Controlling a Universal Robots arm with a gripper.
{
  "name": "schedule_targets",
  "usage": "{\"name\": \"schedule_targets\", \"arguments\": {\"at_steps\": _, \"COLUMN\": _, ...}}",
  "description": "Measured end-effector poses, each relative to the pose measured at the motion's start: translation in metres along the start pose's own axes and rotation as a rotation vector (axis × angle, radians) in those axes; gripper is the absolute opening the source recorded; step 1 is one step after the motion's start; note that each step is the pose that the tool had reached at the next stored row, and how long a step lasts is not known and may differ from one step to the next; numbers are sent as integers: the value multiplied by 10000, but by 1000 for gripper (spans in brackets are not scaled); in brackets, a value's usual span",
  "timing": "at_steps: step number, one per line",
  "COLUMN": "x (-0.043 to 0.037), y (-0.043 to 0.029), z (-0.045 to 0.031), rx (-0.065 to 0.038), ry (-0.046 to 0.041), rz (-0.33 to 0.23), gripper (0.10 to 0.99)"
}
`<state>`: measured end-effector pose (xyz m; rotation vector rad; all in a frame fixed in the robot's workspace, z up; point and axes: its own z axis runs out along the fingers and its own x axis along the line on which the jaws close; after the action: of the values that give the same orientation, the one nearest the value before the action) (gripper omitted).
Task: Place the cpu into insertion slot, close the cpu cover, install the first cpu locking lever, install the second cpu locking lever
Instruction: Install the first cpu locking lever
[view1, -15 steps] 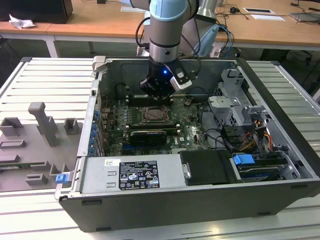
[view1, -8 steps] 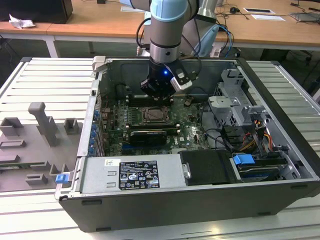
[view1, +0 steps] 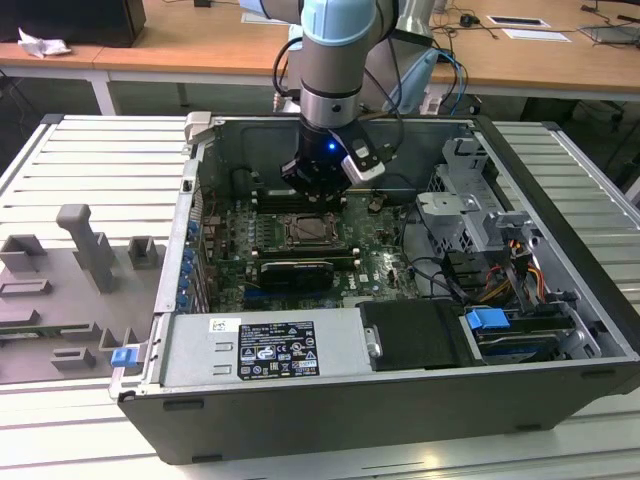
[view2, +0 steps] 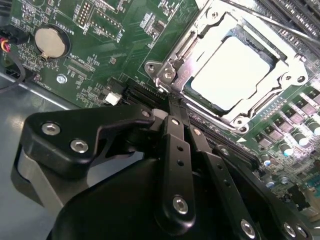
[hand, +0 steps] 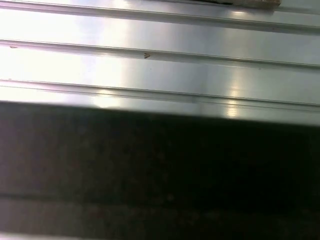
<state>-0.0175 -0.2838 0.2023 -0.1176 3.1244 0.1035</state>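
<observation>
The gripper hangs low inside the case, its fingers pressed together on nothing, tips just at a corner of the cover. The cpu already lies in the slot, its pale top showing through the cut-out of the cover, which lies flat over it. I judge the chip light, stiff and fragile, best left untouched; the cover is thin springy metal and the levers stiff wire, to be pushed at their ends. Room is tight: board parts and memory slots crowd round, and the case walls stand farther off.
</observation>
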Motion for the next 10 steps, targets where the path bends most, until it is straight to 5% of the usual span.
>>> {"name": "schedule_targets", "arguments": {"at_steps": 10, "x": -1, "y": -2, "z": -2, "rx": -21, "ry": 0, "rz": 3, "gripper": 106}}
